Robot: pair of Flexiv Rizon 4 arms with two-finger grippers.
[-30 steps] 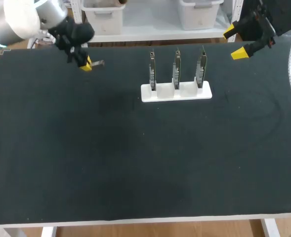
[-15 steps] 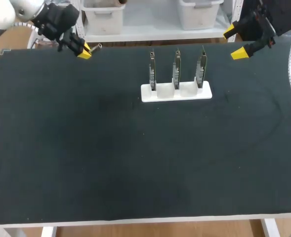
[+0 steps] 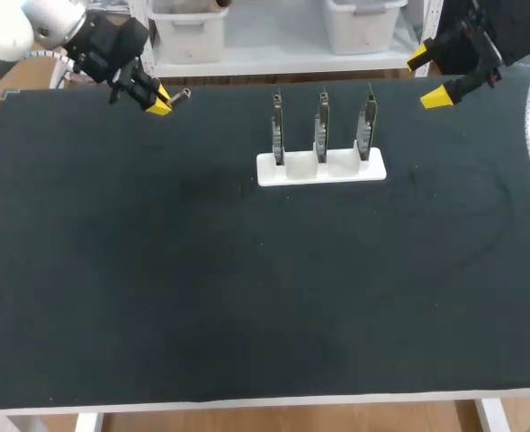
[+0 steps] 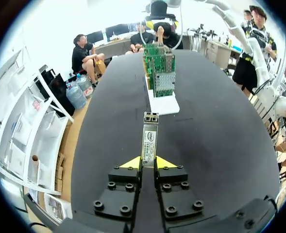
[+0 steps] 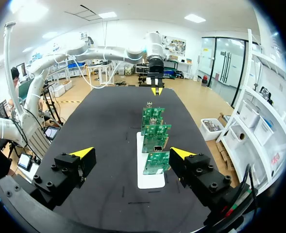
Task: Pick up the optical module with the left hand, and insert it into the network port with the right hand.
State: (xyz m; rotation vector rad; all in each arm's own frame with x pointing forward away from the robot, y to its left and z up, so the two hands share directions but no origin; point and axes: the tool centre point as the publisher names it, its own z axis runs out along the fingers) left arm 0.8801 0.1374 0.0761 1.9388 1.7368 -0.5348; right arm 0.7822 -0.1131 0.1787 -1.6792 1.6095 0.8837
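Left gripper (image 4: 148, 162): my two yellow-tipped fingers are drawn almost together, clamped from both sides on the rear end of the module, above the table's far left corner.
Optical module (image 4: 149, 138): a slim silver metal bar with a printed label. Most of its length juts out ahead of my fingertips, I judge so that my other hand has a free part to take.
Table (image 3: 247, 297): a flat black mat under both arms. The module hangs clear above it.
Board stand (image 3: 321, 168): a white block well ahead of the module, holding three green circuit boards (image 4: 160, 73) upright in a row, so their edges face outward for plugging.
Network port (image 4: 164, 83): I take it to be the perforated metal cage on the nearest board. Nothing is in it yet.
Right gripper (image 3: 428, 77): spread wide and holding nothing, at the far right corner, well apart from the module. The handover is not yet begun.
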